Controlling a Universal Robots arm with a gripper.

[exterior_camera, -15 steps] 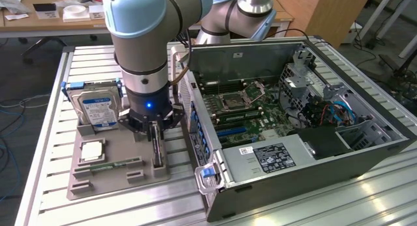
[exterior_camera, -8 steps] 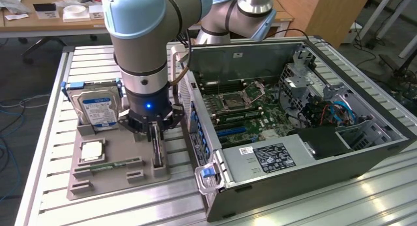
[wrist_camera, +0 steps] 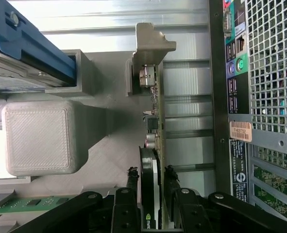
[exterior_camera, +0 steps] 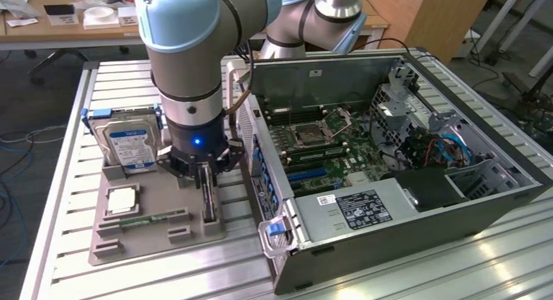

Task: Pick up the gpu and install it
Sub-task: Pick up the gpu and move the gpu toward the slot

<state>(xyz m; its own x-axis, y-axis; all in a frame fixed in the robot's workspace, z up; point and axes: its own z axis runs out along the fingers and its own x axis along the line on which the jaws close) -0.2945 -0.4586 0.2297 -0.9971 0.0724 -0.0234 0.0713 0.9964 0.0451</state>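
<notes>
One gpu point(exterior_camera: 207, 197) point(wrist_camera: 148, 165) is seen standing on edge in a slot of the grey holder tray point(exterior_camera: 147, 242), along the tray side nearest the open computer case point(exterior_camera: 484, 203). Its silvery bracket point(wrist_camera: 150, 43) is found at the end away from the gripper point(exterior_camera: 204, 175) point(wrist_camera: 150, 173). The gripper is positioned directly over and astride the card; whether it is clamped on the card cannot be told. On the same tray a hard drive point(exterior_camera: 129, 141) is stood upright, a square silvery chip point(exterior_camera: 124, 199) is laid flat, and a RAM stick point(exterior_camera: 147, 219) is stood on its long edge. Tray and case are borne by a slatted metal table point(exterior_camera: 69, 118).
</notes>
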